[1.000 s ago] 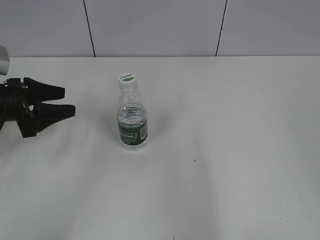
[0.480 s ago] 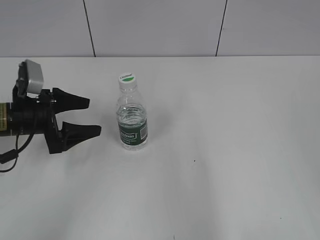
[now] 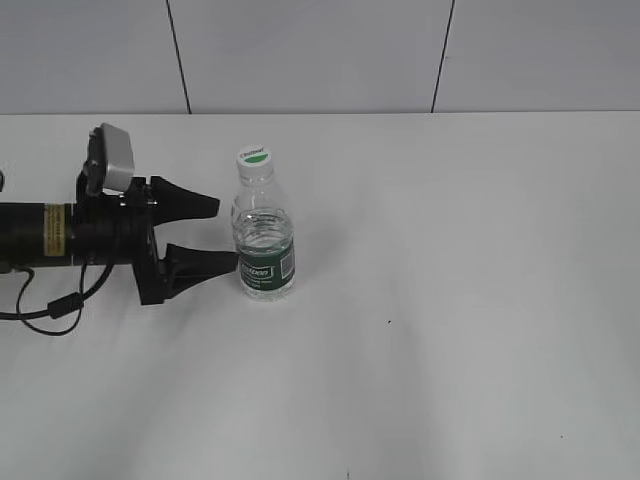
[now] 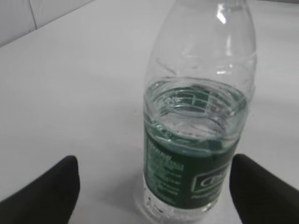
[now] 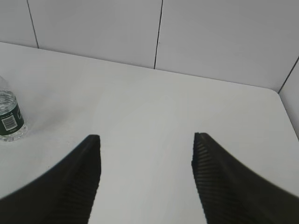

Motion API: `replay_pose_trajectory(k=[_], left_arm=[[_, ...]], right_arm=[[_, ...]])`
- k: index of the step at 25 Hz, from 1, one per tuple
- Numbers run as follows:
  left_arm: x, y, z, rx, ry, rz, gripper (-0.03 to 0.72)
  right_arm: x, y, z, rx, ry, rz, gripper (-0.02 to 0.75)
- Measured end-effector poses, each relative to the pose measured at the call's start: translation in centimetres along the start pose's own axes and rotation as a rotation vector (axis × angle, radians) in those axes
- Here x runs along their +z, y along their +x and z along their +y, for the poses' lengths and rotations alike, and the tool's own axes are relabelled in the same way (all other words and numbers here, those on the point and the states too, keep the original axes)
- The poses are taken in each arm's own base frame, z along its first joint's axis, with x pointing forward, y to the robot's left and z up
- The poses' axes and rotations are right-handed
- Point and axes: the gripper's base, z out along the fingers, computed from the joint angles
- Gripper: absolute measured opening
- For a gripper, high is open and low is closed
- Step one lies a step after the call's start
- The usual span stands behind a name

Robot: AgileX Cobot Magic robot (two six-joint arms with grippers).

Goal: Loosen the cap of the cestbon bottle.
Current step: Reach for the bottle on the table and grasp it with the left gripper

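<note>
You're at the approach step. The table is plain white, a panelled wall behind. The cestbon bottle stands upright left of centre, only your left gripper near it. Your left gripper sits just beside its labelled body, jaws spread wide, not touching. Next: close on the body to steady it. Right gripper hangs well apart, jaws parted, empty. The cap is untouched.
</note>
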Motion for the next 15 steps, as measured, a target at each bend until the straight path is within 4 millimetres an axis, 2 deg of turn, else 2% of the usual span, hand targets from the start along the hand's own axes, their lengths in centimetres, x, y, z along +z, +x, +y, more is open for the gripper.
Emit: replay_pose_trajectory(k=[8, 15], left_arm=[[3.3, 0.0, -0.2, 0.034, 0.077, -0.018, 0.591], [5.4, 0.0, -0.5, 0.032, 0.101, -0.029, 0.591]], right_arm=[[0.0, 0.0, 0.0, 0.0, 0.0, 0.0, 0.473], [0.0, 0.0, 0.0, 0.0, 0.0, -0.001, 0.473]])
